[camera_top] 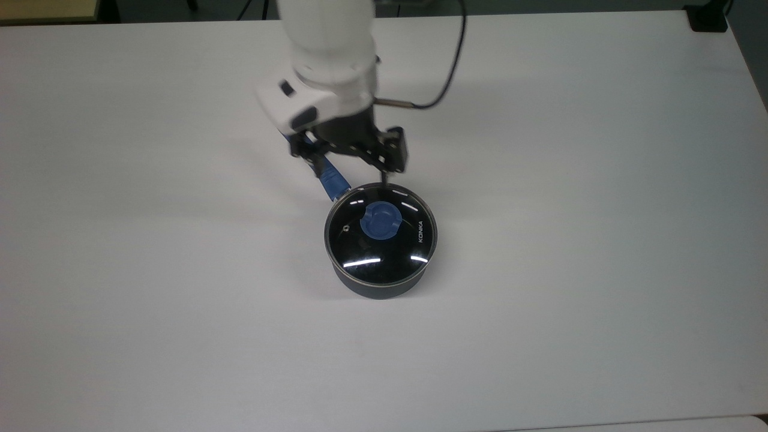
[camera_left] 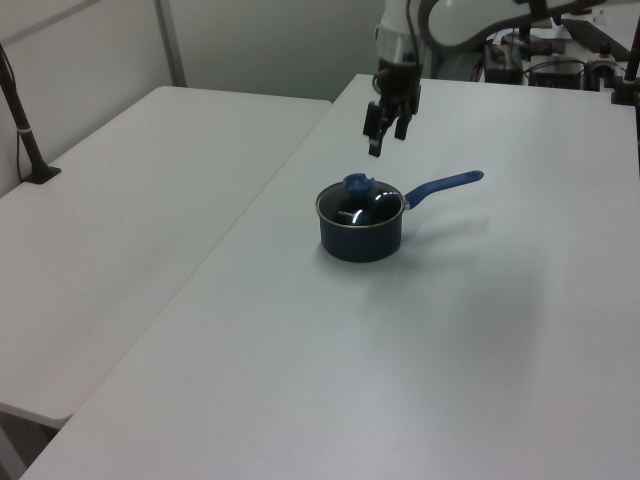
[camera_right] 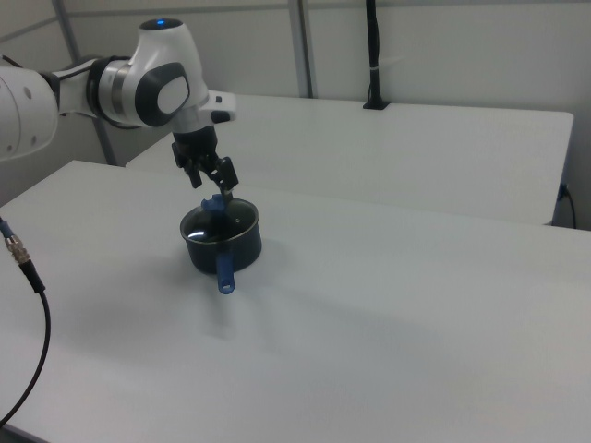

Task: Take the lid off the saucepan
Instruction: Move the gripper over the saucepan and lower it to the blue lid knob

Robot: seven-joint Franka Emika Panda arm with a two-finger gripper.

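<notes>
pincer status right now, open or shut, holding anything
Pincer: open and empty, fingers spread, up in the air above the saucepan on its handle side, clear of the lid.

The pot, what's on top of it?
A glass lid with a blue knob covers the pot. The open claw hangs above it. Through the glass, only dark reflections show; any contents can't be told.

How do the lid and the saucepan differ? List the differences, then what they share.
1. The lid is a flat clear glass disc; the saucepan is a deep opaque navy pot.
2. The lid carries a central knob; the saucepan has a long side handle.
3. The lid sits on top; the saucepan stands on the table.
Both are round with blue grips.
</notes>
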